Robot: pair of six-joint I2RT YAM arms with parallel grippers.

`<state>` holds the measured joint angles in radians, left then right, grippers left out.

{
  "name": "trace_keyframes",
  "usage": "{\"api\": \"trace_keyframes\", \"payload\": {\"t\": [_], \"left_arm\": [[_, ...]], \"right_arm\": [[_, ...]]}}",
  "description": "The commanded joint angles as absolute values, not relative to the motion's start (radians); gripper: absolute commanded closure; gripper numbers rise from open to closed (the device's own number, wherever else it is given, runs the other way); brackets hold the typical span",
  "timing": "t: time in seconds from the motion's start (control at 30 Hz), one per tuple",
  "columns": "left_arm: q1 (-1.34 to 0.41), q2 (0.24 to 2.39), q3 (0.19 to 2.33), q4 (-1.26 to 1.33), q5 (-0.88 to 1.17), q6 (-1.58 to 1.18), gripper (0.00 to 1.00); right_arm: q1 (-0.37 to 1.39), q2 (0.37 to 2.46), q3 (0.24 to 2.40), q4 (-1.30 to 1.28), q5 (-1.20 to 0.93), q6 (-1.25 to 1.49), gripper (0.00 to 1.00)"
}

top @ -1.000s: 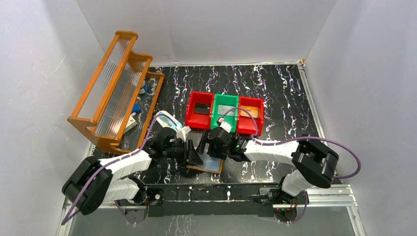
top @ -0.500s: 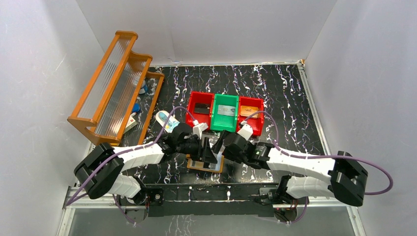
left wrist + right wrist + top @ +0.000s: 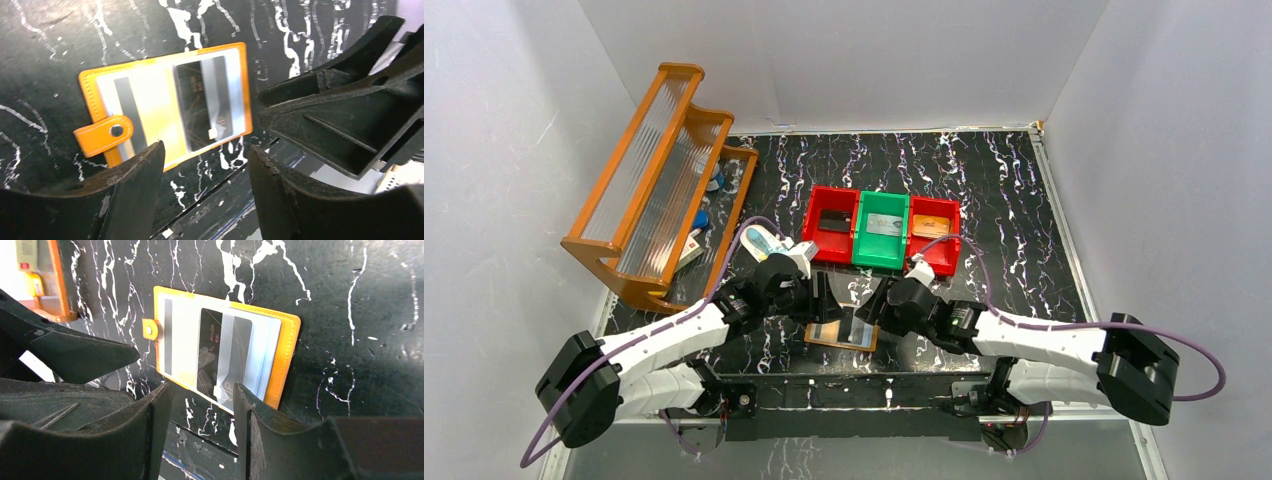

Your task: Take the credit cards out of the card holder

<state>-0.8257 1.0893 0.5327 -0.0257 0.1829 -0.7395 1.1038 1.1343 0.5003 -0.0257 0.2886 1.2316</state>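
The orange card holder (image 3: 816,338) lies flat on the black marbled table near the front edge, clear window up, its snap tab pointing left. It also shows in the left wrist view (image 3: 89,90) and the right wrist view (image 3: 286,355). A shiny credit card (image 3: 207,102) sits inside the window, with a pale blue-grey one beside it (image 3: 262,357). My left gripper (image 3: 824,298) is open and empty just above the holder's far left side (image 3: 205,160). My right gripper (image 3: 871,312) is open and empty above its right side (image 3: 202,395). Neither touches the holder.
A row of red and green bins (image 3: 880,230) stands behind the holder. An orange ribbed rack (image 3: 659,185) fills the left side. A pale blue-and-white oval item (image 3: 762,240) lies beside the left arm. The table's front rail (image 3: 854,385) runs just below the holder.
My left gripper has drawn back up and to the left off the holder. My right arm swung its elbow out right earlier; its gripper stays by the holder's right side. The holder has barely moved.
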Motion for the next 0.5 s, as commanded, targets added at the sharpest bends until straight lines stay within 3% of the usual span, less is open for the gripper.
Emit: {"api": "trace_keyframes", "payload": {"t": [0.0, 0.47], "left_arm": [[-0.815, 1.116, 0.572, -0.110, 0.130, -0.726, 0.38], [-0.793, 1.277, 0.614, -0.031, 0.269, -0.716, 0.38]], "right_arm": [[1.090, 1.203, 0.537, 0.080, 0.205, 1.197, 0.45], [1.010, 1.295, 0.479, 0.137, 0.104, 1.202, 0.51]]}}
